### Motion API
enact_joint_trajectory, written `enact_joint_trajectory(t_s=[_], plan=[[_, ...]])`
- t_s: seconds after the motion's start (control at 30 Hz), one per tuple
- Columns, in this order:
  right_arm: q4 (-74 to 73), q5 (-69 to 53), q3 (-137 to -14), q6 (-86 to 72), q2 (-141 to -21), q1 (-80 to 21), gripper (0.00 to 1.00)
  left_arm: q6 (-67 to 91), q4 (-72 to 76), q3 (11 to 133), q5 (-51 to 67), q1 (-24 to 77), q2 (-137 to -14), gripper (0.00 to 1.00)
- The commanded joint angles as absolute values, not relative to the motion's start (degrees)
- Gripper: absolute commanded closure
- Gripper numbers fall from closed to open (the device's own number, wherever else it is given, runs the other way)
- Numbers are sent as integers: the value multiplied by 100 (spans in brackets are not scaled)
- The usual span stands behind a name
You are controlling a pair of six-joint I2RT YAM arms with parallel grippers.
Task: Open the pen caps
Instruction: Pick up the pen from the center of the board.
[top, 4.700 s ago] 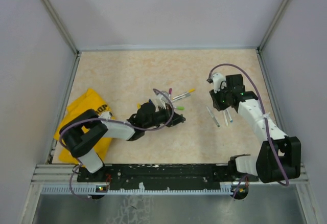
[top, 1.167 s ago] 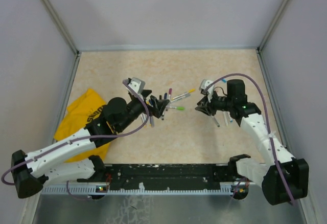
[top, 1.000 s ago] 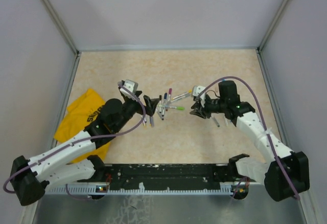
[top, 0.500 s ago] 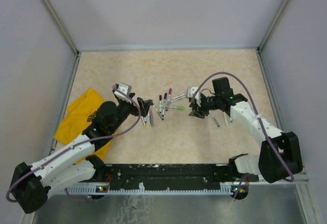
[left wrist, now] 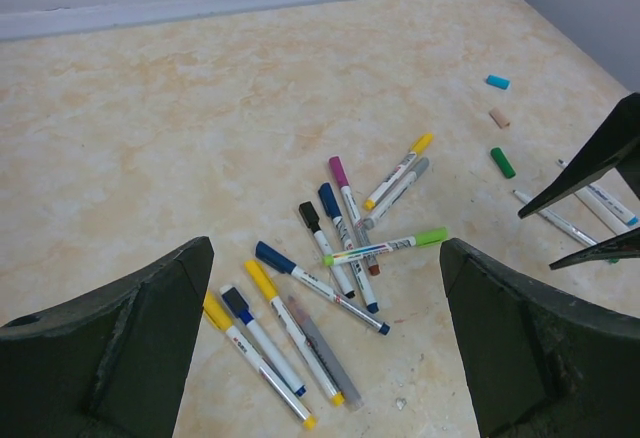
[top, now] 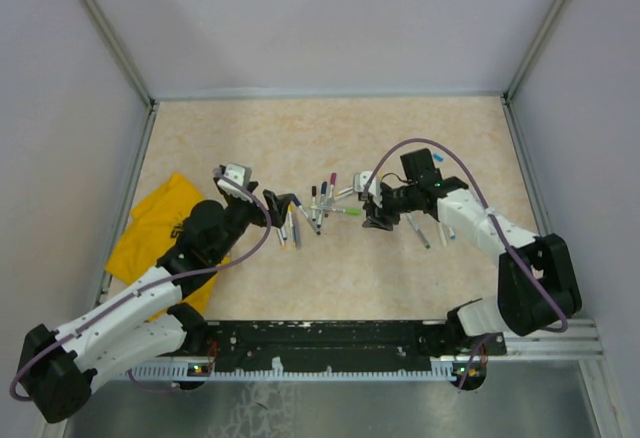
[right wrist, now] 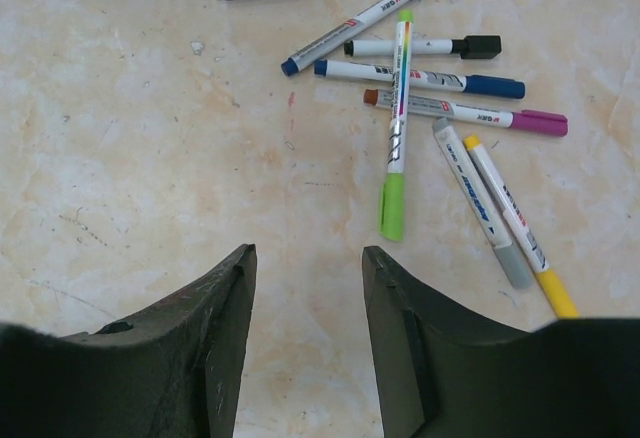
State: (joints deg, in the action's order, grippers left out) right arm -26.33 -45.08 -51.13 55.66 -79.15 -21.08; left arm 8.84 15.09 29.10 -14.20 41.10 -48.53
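- The left gripper [top: 281,205] is hanging just left of the heap with its jaws standing wide and nothing between them. In its wrist view only the two dark finger ends are showing, and the rest is cut off by the lower edge.
- The right gripper [top: 373,214] is hovering on the heap's right side, jaws parted by a narrow gap and gripping nothing. Its fingers [right wrist: 180,358] are filling the bottom of its own view.
- The pens [left wrist: 330,248] are lying in a loose heap mid-table [top: 250,138] between the two grippers, most wearing coloured ends: yellow, blue, black, purple, grey.
- A green-capped pen [right wrist: 397,128] is lying across three others, green end towards the right gripper's gap and clear of the fingers.
- Three thin pens [left wrist: 560,226] are lying apart from the heap, partly hidden behind the right gripper. I cannot tell whether they are capped.
- Three loose caps [left wrist: 499,117], blue, tan and green, are sitting in a row well apart from the heap. From overhead I am making out only the blue one.
- A yellow cloth [top: 150,216] is lying at the left edge, partly covered by the left arm, its print unreadable.
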Motion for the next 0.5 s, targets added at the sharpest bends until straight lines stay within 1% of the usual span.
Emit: enact_joint_trajectory(t_s=[0.0,0.13,0.27,0.47], plan=[[-2234,-4241,-5265,5444,-8054,-2276,53,1081,1655,2912,-1367,4078,-4565,1],[-2078,-4030,-5443,5124,-8343,-2344,54,1168,1860,2685,-1374,4069,-4507,1],[-2185,-3926,-5796,5019,-8853,-2476,57,1282,1902,2604,-1351,4061,-4574,1],[-2008,-3230,-6288,4650,-9711,-2867,61,1363,1958,2521,-1375,4026,-4536,1]])
